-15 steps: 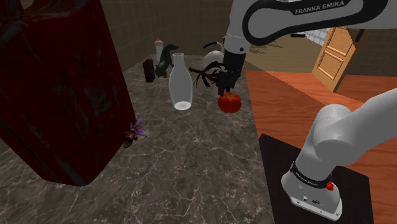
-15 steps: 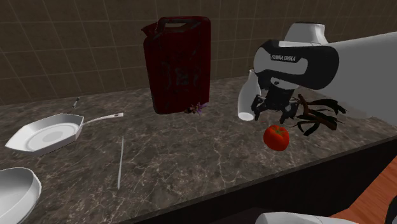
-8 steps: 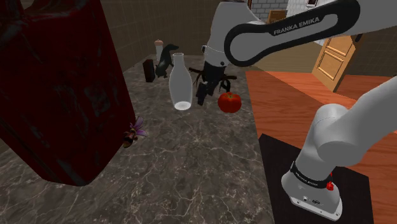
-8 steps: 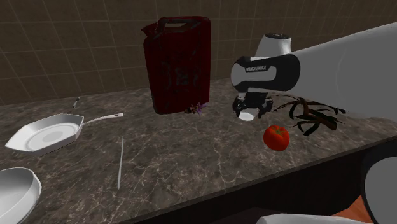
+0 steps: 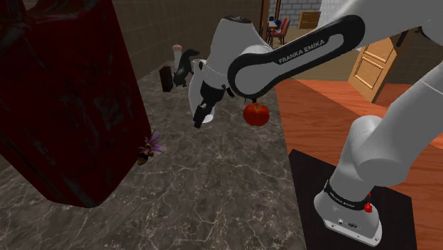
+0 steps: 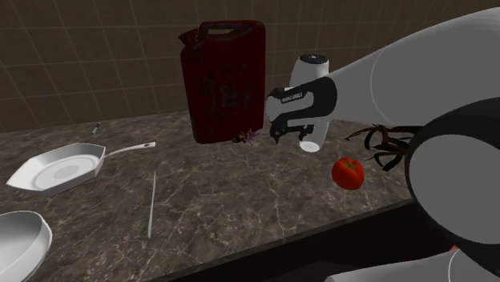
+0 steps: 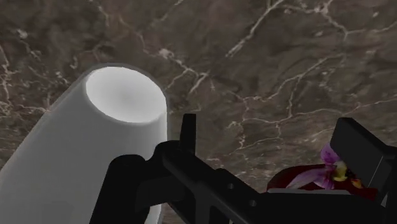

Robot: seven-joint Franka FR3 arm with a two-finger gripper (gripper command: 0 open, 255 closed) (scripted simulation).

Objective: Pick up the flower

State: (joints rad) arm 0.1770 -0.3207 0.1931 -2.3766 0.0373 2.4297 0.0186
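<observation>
1. At the second exterior view's far left, a white bowl (image 6: 20, 236) sat at the near edge of the marble counter (image 6: 224, 200). A white frying pan (image 6: 56, 170) lay just beyond it, its handle pointing right.
2. A thin pale rod (image 6: 151, 204) lay on the counter right of the pan, apart from it.
3. A tall dark red canister (image 6: 226, 80) stood upright toward the far tiled wall (image 6: 96, 56).
4. The flower (image 6: 251, 136), small with purple petals, lay on the counter at the foot of the canister's right corner, just beside it. I could not tell whether it touched the canister. In the shoulder view it sat by the canister's near right edge, with a brownish base under the petals.
5. The gripper (image 5: 200, 115) hung just right of the flower, above the counter, near the flower but apart from it. Its fingers stood spread and clasped nothing. In the wrist view the flower showed beside one finger, between the two.
6. A white bottle (image 6: 312, 144) stood right behind the gripper, largely hidden by the arm. In the wrist view its white body lay close beside the other finger; whether they touched I could not tell.
7. A red tomato (image 6: 348, 172) rested on the counter farther right and nearer the front edge, apart from the bottle.
8. Dark twiggy stems (image 6: 385, 144) sprawled at the right, partly behind the arm.
</observation>
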